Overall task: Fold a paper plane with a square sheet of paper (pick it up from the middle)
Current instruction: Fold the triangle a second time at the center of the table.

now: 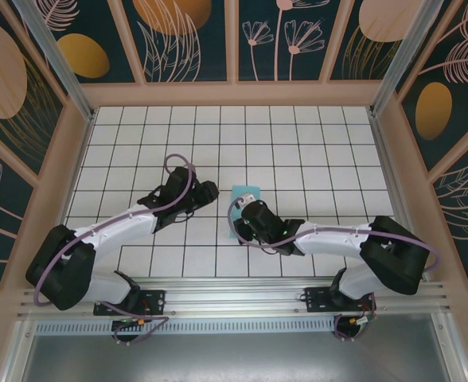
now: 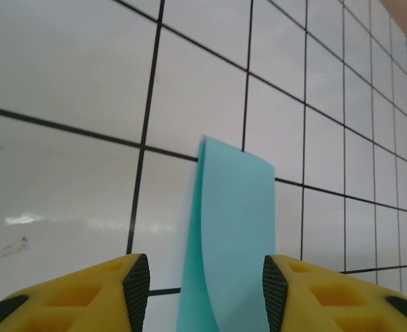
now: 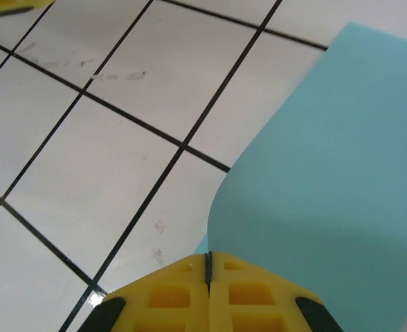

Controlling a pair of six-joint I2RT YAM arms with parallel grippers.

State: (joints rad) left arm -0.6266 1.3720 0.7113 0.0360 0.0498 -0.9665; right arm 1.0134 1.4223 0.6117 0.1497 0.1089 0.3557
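- Top external view puts the square sheet of paper (image 1: 244,193) mid-tabletop (image 1: 313,143), between the two arms and partly hidden under the right wrist.
- Right gripper (image 3: 208,266) is clamped tight, with its fingers meeting right at the sheet's edge, so I'd say it's pinching the paper. The sheet bows up off the tabletop from there, which looks like lifting one side to start a fold.
- Left gripper (image 2: 205,283) is half open with the raised turquoise flap lined up in its gap, and I can't make out any contact. My guess is it's parked there to take or steady the free edge.
- Room-wise, the free edge faces the left gripper, there's bare tabletop all round, and the wooden walls (image 1: 234,94) are well apart.
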